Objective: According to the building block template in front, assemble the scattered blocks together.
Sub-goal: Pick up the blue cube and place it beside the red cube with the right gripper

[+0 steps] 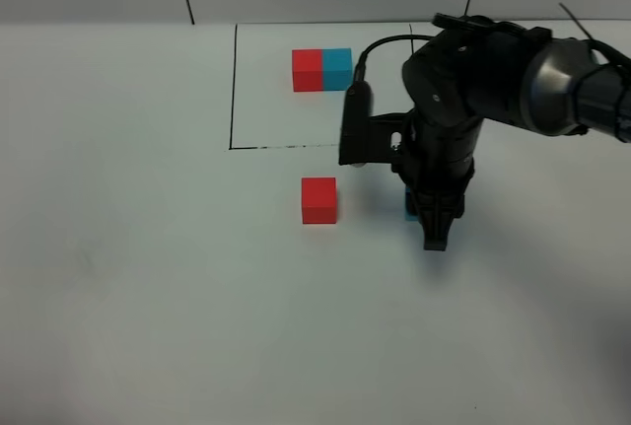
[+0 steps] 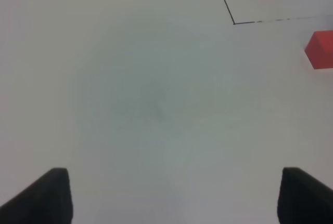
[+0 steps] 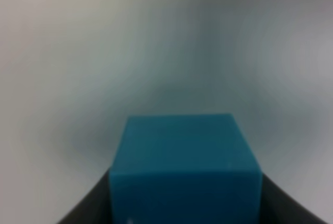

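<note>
Left gripper [image 2: 171, 198] released over bare bench; right gripper [image 1: 437, 236] grasping the cyan cube [image 3: 184, 172].
The left gripper's fingers stand wide apart above the white bench top [image 1: 148, 297]. The red cube [image 1: 318, 199] sits alone about mid-bench, just on the near side of the drawn black line [image 1: 233, 90]. The red-cyan template [image 1: 321, 69] lies within that line toward the far edge. To the right of the red cube and apart from it, the cyan cube is pinched between the right gripper's jaws, low at the bench.
</note>
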`<state>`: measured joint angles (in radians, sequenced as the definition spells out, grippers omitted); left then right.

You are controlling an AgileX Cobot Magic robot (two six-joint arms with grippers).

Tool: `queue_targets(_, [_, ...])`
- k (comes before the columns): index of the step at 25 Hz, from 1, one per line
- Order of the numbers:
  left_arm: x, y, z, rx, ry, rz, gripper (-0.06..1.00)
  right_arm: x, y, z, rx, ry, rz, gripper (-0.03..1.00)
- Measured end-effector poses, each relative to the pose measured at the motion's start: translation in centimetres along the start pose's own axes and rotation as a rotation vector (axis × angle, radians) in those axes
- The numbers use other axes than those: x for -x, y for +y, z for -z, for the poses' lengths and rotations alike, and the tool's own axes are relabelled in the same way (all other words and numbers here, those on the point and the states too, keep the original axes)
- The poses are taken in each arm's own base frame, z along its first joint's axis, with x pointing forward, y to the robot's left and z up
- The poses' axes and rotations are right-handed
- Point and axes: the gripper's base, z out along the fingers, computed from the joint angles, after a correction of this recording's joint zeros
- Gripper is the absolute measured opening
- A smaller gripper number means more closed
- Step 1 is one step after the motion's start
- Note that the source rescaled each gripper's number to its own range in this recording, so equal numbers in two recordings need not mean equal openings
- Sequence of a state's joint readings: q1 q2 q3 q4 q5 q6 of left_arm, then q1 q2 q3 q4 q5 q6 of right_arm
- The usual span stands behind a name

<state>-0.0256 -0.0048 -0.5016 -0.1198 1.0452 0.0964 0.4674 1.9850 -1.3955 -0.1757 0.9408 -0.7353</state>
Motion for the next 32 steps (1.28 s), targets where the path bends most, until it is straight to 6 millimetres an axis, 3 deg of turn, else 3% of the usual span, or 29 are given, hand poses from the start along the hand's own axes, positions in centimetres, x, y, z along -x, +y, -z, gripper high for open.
queue_targets(13, [0.0,0.0,0.0,0.0,0.0,0.0,0.89,4.2,-2.2,-3.5,0.046,0.016,0.117,0.02])
queue_targets(24, [0.0,0.0,0.0,0.0,0.0,0.0,0.89,5.3,-2.7,-6.0,0.073,0.014,0.117,0.02])
queue_targets(32, [0.0,0.0,0.0,0.0,0.0,0.0,0.89,5.5,-2.7,-6.2,0.092,-0.008,0.093,0.02])
